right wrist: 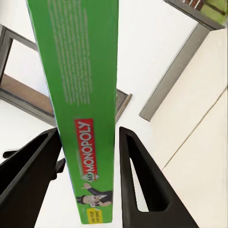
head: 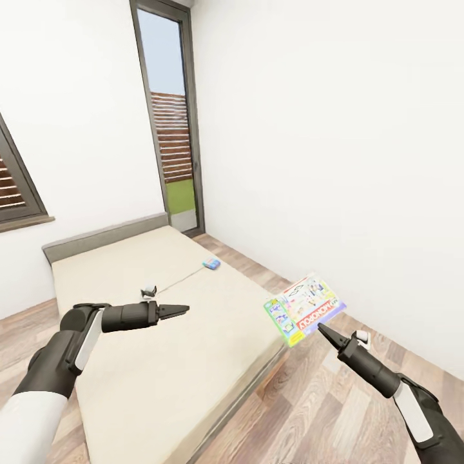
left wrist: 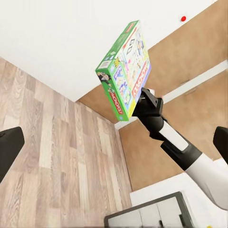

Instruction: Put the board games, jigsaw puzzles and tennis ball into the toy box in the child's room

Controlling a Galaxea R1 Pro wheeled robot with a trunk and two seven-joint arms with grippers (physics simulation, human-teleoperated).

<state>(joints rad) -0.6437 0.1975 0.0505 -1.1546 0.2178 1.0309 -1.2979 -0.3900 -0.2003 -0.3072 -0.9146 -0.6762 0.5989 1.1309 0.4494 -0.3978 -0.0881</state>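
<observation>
My right gripper [head: 320,328] is shut on the green-white Monopoly board game [head: 304,308]. It holds the box tilted in the air over the wood floor, just off the bed's right edge. In the right wrist view both fingers [right wrist: 142,180] flank the box's green side [right wrist: 78,85]. The left wrist view shows the same box [left wrist: 124,69] held up by the right gripper [left wrist: 142,99]. A small light-blue board game [head: 211,263] lies far back on the cream bed [head: 129,374]. My left gripper [head: 182,310] hovers over the middle of the bed, fingers [left wrist: 9,149] wide apart and empty.
A tall glazed door [head: 173,122] stands behind the bed and a shuttered window [head: 16,187] is on the left wall. A strip of plank floor [head: 309,399] runs between the bed and the white right wall. Brown wooden doors [left wrist: 190,61] appear in the left wrist view.
</observation>
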